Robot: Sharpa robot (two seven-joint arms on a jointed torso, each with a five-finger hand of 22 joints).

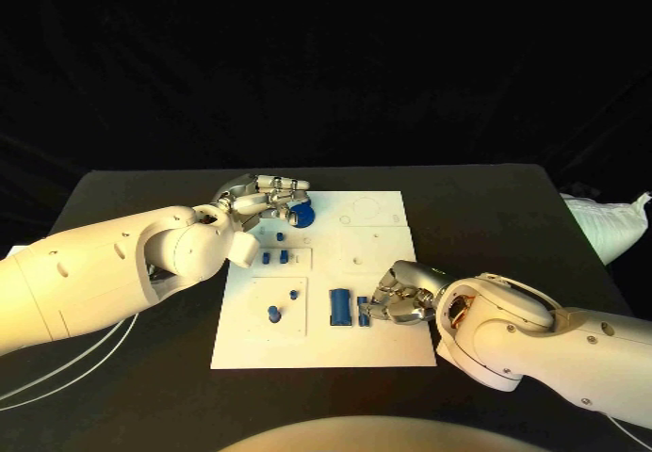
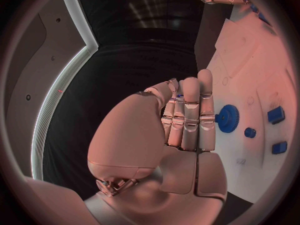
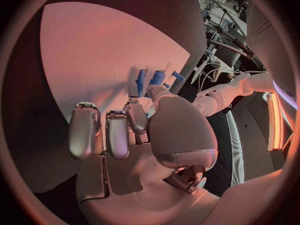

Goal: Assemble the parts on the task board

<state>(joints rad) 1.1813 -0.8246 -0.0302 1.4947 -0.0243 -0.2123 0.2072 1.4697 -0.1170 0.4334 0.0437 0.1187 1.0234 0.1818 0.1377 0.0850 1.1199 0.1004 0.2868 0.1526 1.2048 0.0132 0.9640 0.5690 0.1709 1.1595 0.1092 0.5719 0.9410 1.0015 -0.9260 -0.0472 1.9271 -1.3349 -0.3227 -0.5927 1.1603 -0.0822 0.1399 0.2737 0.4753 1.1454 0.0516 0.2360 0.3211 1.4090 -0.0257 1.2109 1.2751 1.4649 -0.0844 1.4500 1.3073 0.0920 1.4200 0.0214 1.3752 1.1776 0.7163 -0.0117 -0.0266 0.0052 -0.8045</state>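
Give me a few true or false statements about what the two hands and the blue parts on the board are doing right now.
1. The left hand hovers near a blue gear. True.
2. The right hand is at the board's far edge. False: it is at the near right part of the board.
3. A blue block lies beside the right hand. True.
4. The board is bare of parts. False: several blue pieces lie on it.

**Two white robot arms with silver hands**

Both arms wear smooth, rounded white shells. The left arm (image 1: 95, 273) has small dark screw holes and thin white cables trailing beneath it. Each wrist ends in a bulbous white joint behind a left hand (image 1: 265, 200) and right hand (image 1: 403, 298) of silver metal, segmented fingers.
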